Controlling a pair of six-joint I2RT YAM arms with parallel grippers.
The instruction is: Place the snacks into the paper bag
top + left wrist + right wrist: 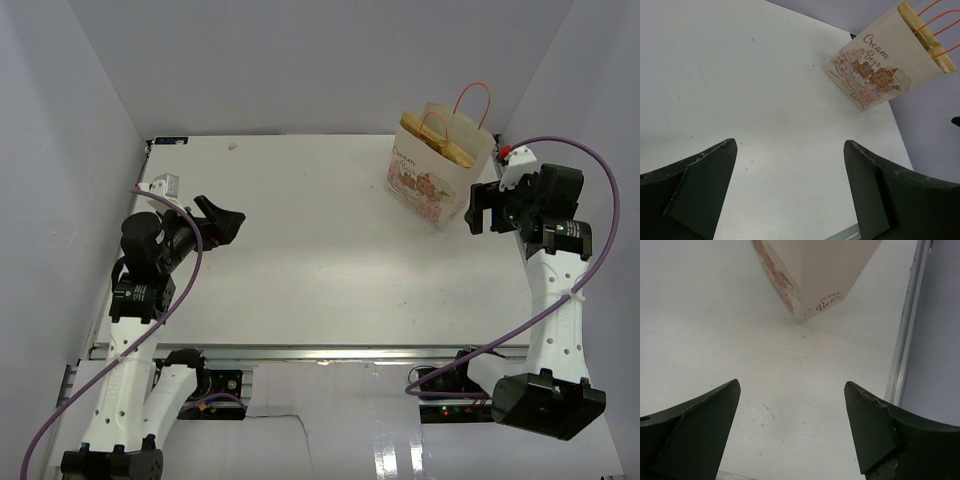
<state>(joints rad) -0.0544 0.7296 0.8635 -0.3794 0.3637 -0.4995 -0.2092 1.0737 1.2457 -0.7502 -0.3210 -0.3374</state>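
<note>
Nearest the bases, the black 2-finger left gripper (pixel 224 213) hangs over the smooth matte white table (pixel 300 270), jaws spread wide and holding nothing. The matching right gripper (pixel 487 218) is equally wide and empty, just beside the cream paper gift bag (pixel 428 182) at the far right. The bag stands upright, thin-walled and crisp-folded, with a pinkish bear print and 2 thin orange loop handles (pixel 474 100). A glossy yellow-orange packet (pixel 452 152) shows in its mouth, and no loose snack is visible on the table (the task looks nearly done). The risk is that light paper tips easily, so a careless swing of the right arm could topple the bag.
</note>
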